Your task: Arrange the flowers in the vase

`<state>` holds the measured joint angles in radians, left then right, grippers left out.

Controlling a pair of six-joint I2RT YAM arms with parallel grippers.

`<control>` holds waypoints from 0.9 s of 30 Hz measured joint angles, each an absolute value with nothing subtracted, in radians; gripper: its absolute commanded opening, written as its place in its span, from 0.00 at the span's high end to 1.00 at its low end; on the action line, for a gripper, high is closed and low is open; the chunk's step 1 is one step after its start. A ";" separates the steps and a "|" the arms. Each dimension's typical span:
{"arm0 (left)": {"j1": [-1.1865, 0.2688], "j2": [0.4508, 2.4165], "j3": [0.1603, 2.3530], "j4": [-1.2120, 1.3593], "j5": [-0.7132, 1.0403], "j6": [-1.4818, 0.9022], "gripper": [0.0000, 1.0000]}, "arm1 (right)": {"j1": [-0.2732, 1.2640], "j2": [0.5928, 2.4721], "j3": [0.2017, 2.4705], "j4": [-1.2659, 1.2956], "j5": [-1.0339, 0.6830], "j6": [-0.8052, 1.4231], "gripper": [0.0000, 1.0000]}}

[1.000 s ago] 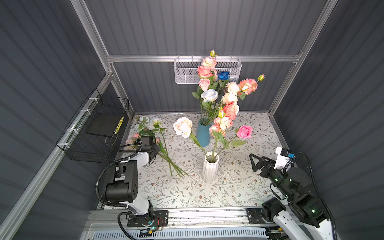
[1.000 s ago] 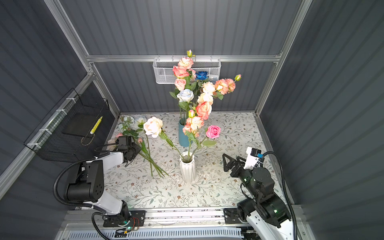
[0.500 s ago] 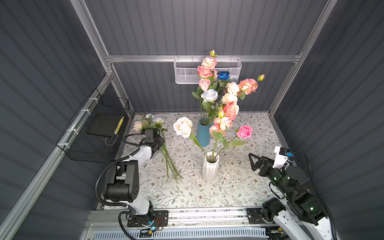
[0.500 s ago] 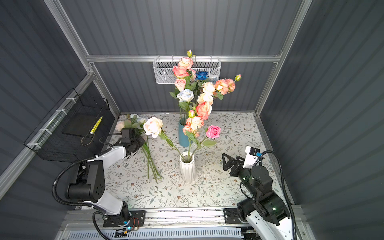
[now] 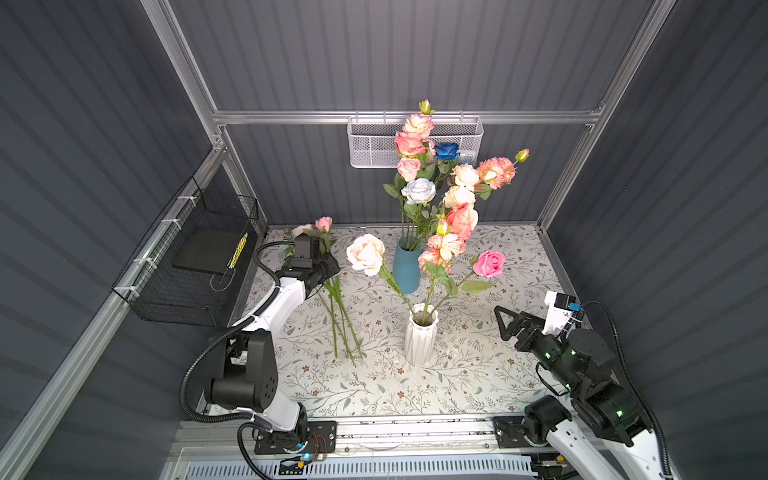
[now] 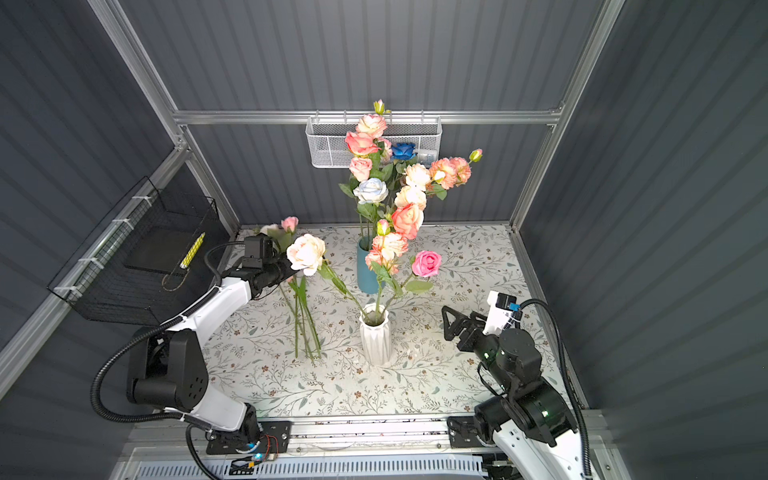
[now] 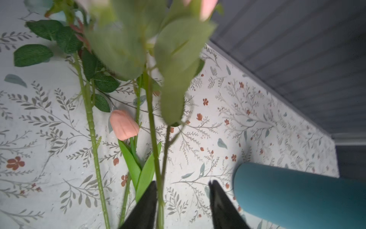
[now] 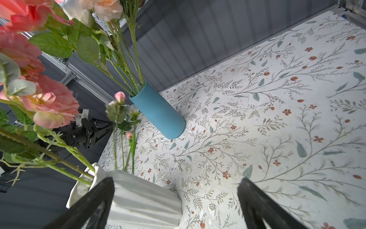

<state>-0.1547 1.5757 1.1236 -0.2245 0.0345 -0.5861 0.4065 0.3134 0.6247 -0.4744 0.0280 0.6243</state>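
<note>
Floral-print table (image 5: 478, 374) bears the white vase (image 5: 420, 338) with a few blooms in, and near it the left claw (image 7: 183, 183), half open and clamping nothing, brackets the stems of the loose flowers (image 5: 324, 223), so pickup likely needs one firm closing next; the right claw (image 8: 177, 179) gapes empty.

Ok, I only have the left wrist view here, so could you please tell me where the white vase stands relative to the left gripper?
Observer: The white vase stands upright near the middle of the table, to the right of the left gripper in both top views.
Operator: Thanks. Is the right gripper anywhere near it?
Observer: The right gripper is open, further right, and clearly apart from the vase.
Operator: And where do the stems in my view end?
Observer: The loose stems slant down from the left gripper. Their lower ends rest on the table, left of the white vase.
</note>
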 measured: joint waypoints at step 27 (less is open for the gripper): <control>-0.284 1.816 1.117 -0.228 0.059 -0.559 0.69 | 0.406 0.324 0.620 -0.464 0.026 0.624 0.01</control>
